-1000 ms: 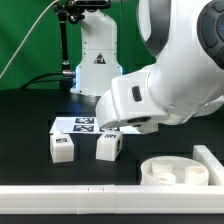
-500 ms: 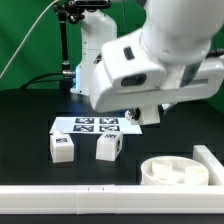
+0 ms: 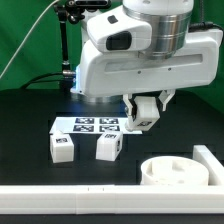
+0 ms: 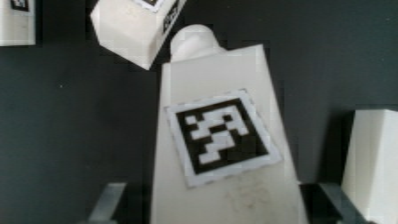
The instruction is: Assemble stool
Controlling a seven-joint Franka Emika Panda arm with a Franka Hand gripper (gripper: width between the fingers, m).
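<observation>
My gripper (image 3: 144,112) is shut on a white stool leg (image 3: 146,108) and holds it in the air above the right end of the marker board (image 3: 88,125). In the wrist view the held leg (image 4: 217,120) fills the middle, its square tag facing the camera, between my gripper's (image 4: 221,205) two fingers (image 4: 112,201). Two more tagged legs stand on the black table, one (image 3: 62,147) at the exterior view's left and one (image 3: 108,147) beside it. The round seat disc (image 3: 180,171) lies at the front right.
A long white rail (image 3: 90,196) runs along the table's front edge, with a white piece (image 3: 210,158) rising at the right past the seat. A white robot base (image 3: 98,62) stands behind the marker board. In the wrist view a loose leg (image 4: 139,28) lies beyond the held one.
The arm has swung upright and risen, lifting the held leg off the table by the marker board. The two other legs and the seat have not moved.
</observation>
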